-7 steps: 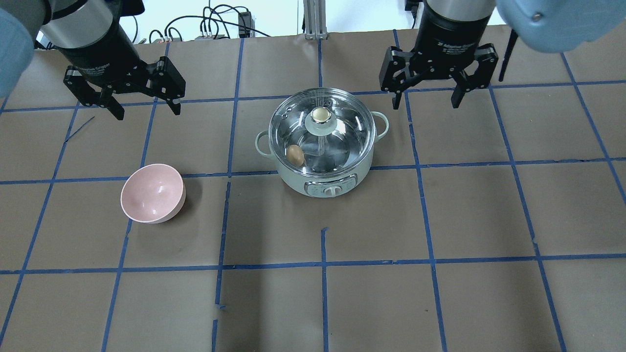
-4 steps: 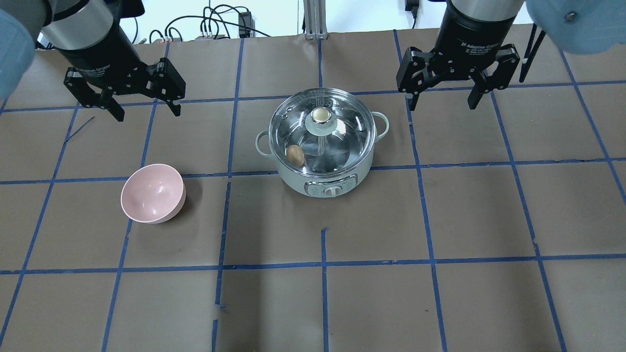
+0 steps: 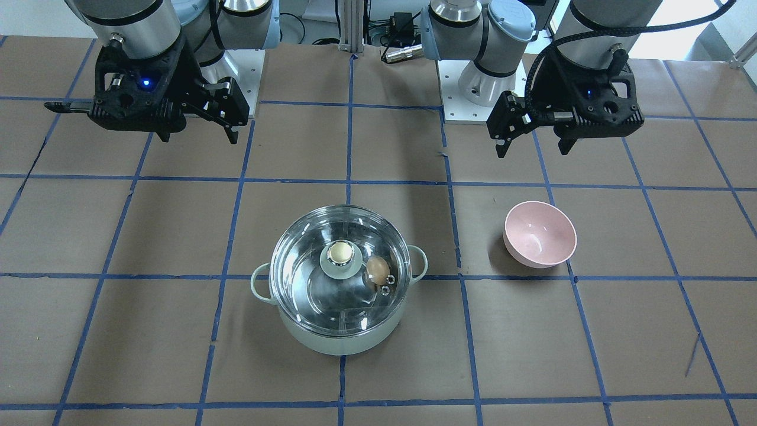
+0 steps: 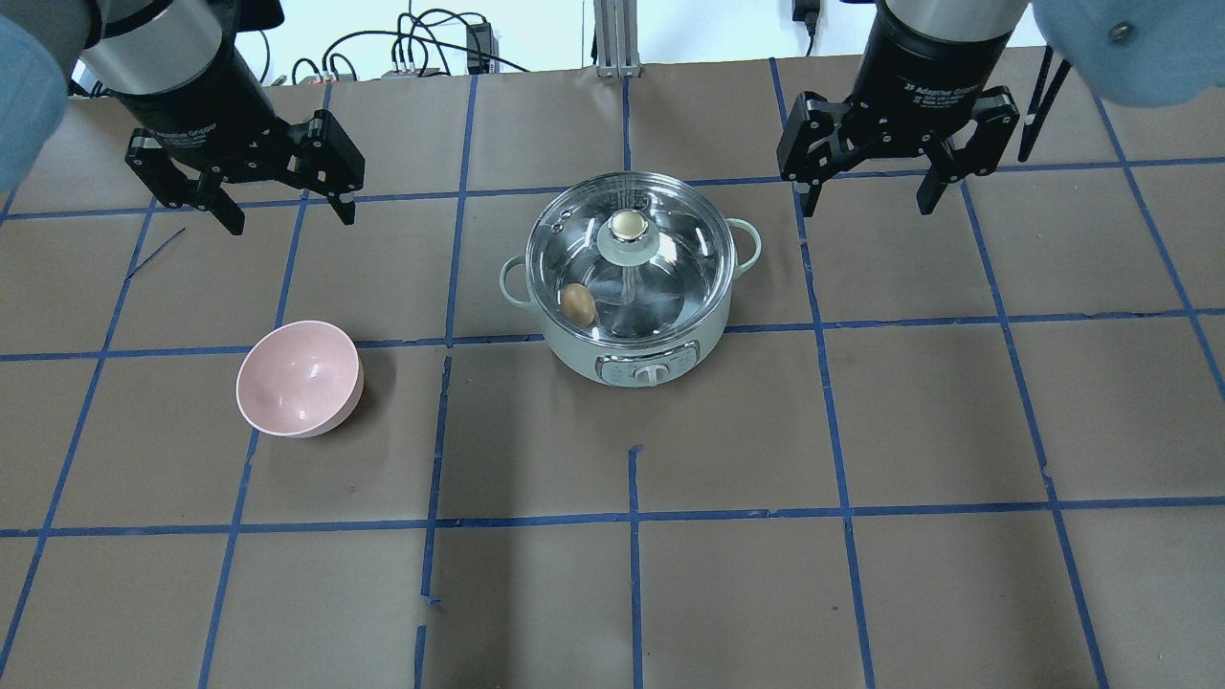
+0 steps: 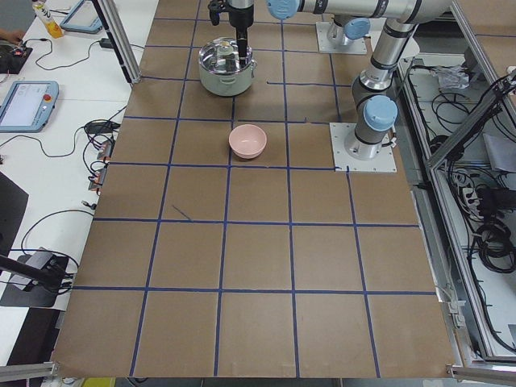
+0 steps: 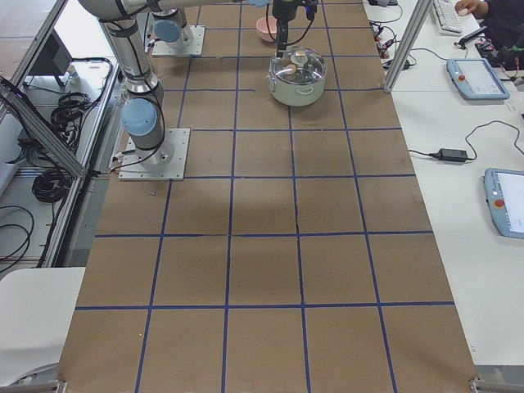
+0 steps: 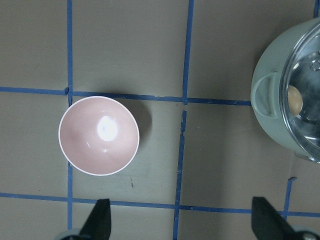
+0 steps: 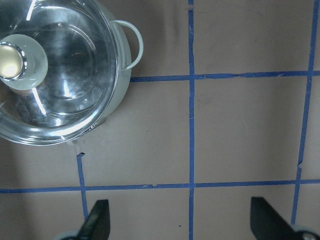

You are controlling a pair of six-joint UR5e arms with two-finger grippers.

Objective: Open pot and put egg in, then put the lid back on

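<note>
The mint-green pot stands mid-table with the glass lid seated on it, cream-topped knob in the middle. The brown egg lies inside the pot, seen through the glass; it also shows in the front view and the left wrist view. My left gripper is open and empty, high above the table behind the pink bowl. My right gripper is open and empty, behind and right of the pot. The right wrist view shows the lid at upper left.
The pink bowl is empty and stands left of the pot, apart from it. The pot's control panel faces the robot. Blue tape lines grid the brown table cover. Cables lie at the table's far edge.
My right gripper has moved to the right and a little back from the pot, still open. The left gripper, pot, lid, egg and bowl have not moved.
</note>
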